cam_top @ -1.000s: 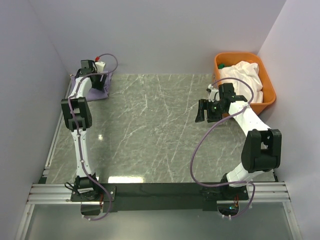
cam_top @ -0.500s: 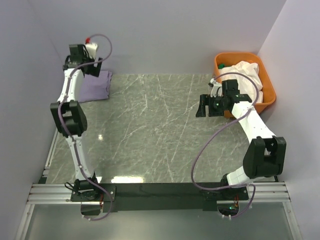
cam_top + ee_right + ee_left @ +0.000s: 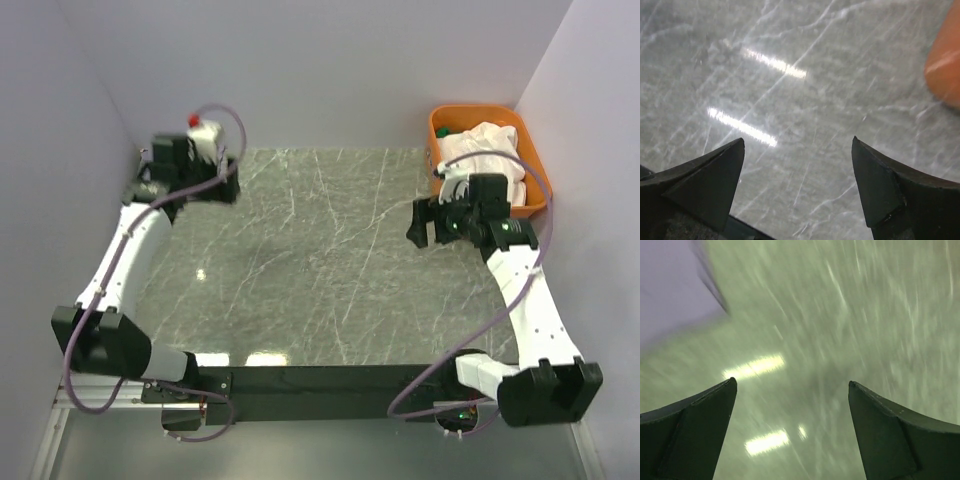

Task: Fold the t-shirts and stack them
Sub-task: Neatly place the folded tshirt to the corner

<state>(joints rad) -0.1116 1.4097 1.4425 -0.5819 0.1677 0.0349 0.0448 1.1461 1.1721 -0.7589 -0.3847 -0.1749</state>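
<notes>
The white t-shirt [image 3: 482, 150] lies bunched in the orange tub [image 3: 538, 185] at the back right. The lavender t-shirt is hidden behind my left arm in the top view. A blurred purple patch [image 3: 670, 285] at the upper left of the left wrist view may be it or the wall. My left gripper [image 3: 225, 185] is open and empty above the table's back left [image 3: 791, 382]. My right gripper [image 3: 425, 222] is open and empty over bare table just left of the tub [image 3: 798, 139].
The grey marble table [image 3: 310, 260] is walled on the left, back and right. The tub's orange edge shows at the right of the right wrist view [image 3: 947, 60]. The tub also holds a small green thing [image 3: 443, 131].
My left arm has lifted off the lavender shirt and swung right, its elbow dropping toward the near left. My right arm has drawn back toward the tub, with its base link swung right.
</notes>
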